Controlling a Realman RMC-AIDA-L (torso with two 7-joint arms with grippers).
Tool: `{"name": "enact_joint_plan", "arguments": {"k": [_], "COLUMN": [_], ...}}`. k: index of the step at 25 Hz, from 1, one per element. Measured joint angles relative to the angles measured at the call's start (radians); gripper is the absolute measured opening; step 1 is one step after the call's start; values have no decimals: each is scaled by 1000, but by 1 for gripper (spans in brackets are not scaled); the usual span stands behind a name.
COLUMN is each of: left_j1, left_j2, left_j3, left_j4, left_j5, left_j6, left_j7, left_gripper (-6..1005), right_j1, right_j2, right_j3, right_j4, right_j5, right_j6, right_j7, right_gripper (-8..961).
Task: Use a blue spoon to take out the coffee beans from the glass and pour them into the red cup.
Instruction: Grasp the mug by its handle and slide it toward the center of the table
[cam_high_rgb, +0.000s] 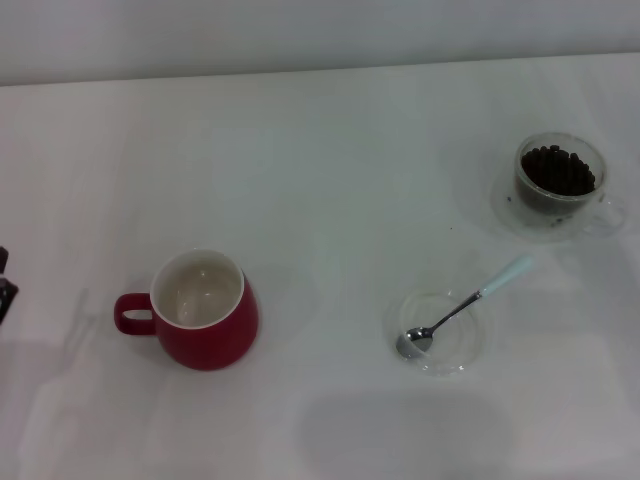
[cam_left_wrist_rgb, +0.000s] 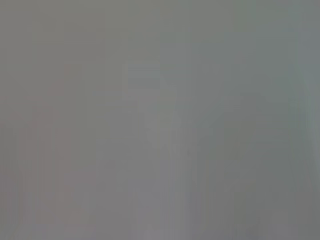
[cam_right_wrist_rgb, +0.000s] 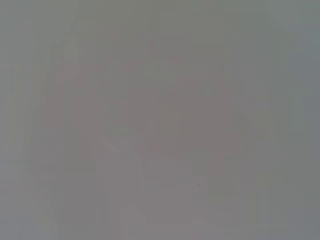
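Red cup (cam_high_rgb: 205, 312) upright at table's (cam_high_rgb: 330, 150) left, blue spoon (cam_high_rgb: 462, 308) resting in saucer (cam_high_rgb: 437, 332), glass (cam_high_rgb: 561, 182) of coffee beans (cam_high_rgb: 557, 170) near right edge, left gripper (cam_high_rgb: 5, 285) at left border, grip indiscernible, right gripper unseen.

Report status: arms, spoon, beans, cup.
Left gripper at table's left edge, right arm unseen. Spoon untouched on saucer. Beans in glass, cup empty. Path clear.

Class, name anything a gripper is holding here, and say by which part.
Nothing is held. The blue spoon rests untouched on the saucer; only a dark bit of the left arm shows.
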Motion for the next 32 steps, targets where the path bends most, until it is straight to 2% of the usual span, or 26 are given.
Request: {"name": "enact_joint_plan", "arguments": {"k": [9, 21, 32], "left_j1": [60, 69, 57], "left_j2": [-1, -3, -3], "left_j3": [31, 31, 27], "left_j4": [15, 55, 66], "left_j5": [29, 155, 157], "left_j6": [-53, -224, -302], "left_j7": [2, 5, 3], "left_gripper": [876, 876, 875], "right_j1": [-5, -11, -13], "right_j2": [2, 2, 1], "right_j3": [0, 0, 0], "right_j4": [15, 29, 26], "right_j5": [-1, -2, -4], "right_j6": [0, -1, -6], "right_j7": [0, 0, 0], "right_gripper": [838, 838, 838]}}
